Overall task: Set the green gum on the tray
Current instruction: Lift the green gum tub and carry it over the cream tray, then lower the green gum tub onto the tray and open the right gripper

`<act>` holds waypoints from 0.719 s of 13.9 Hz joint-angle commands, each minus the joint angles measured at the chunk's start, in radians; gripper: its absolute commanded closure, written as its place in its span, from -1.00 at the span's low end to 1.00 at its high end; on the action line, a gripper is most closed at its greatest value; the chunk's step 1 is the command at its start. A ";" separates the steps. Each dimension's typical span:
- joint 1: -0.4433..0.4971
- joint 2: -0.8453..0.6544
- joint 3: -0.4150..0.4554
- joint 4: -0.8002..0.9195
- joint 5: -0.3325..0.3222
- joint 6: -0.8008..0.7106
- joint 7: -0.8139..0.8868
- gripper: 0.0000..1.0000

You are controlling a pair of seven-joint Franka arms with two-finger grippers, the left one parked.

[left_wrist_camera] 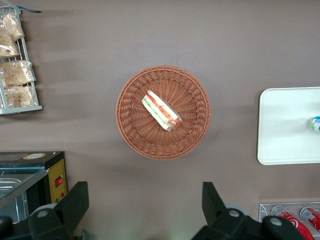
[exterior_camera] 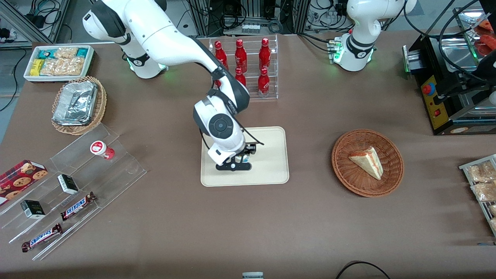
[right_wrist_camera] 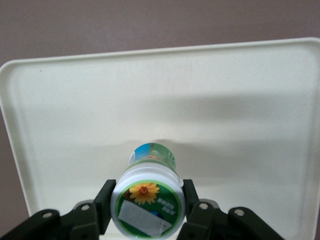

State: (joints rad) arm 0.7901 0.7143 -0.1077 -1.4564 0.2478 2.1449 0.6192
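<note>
My right gripper [exterior_camera: 241,159] is low over the cream-beige tray [exterior_camera: 271,164], near its middle. It is shut on the green gum [right_wrist_camera: 150,197], with one finger on each side of the white lid with the green flower label. The bottle hangs upright with its base at or just above the tray's surface [right_wrist_camera: 225,100]; I cannot tell whether it touches. In the front view only a small bit of the gum [exterior_camera: 245,157] shows under the hand. In the left wrist view the gum [left_wrist_camera: 316,123] shows at the picture's edge over the tray [left_wrist_camera: 285,125].
A clear rack of red bottles [exterior_camera: 248,66] stands farther from the front camera than the tray. A wicker basket with a sandwich [exterior_camera: 367,162] lies toward the parked arm's end. A clear stepped stand holds the red-lidded bottle [exterior_camera: 101,149] and snack bars toward the working arm's end.
</note>
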 commanded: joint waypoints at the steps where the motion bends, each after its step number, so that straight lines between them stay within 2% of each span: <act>1: 0.029 0.031 -0.015 0.031 0.022 0.003 0.008 1.00; 2: 0.032 0.031 -0.017 0.030 0.016 0.010 0.007 1.00; 5: 0.037 0.027 -0.018 0.022 -0.070 0.007 0.025 1.00; 10: 0.035 0.023 -0.024 0.011 -0.097 0.016 0.028 1.00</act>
State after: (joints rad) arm 0.8187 0.7325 -0.1258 -1.4564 0.1782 2.1520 0.6264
